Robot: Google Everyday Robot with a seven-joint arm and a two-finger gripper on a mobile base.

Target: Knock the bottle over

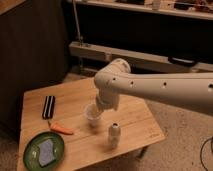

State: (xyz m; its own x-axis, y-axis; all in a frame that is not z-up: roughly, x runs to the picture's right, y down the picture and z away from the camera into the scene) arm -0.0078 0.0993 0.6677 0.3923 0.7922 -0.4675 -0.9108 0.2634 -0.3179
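Room, dim warm light. Small slatted wooden table (136,124), centre. Speckled grey carpet (180,137) beneath and to the right. Dark panelled wall (30,45), left. Long pale ledge (150,57) across the back, with a shelf (150,9) above it. Thin metal pole (76,22), upright, behind the table.

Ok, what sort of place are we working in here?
Likely an indoor lab or workshop, though I can't be sure: a low wooden table on carpet, long shelving along the dark wall behind, a cable on the floor. The gripper is well above the table.
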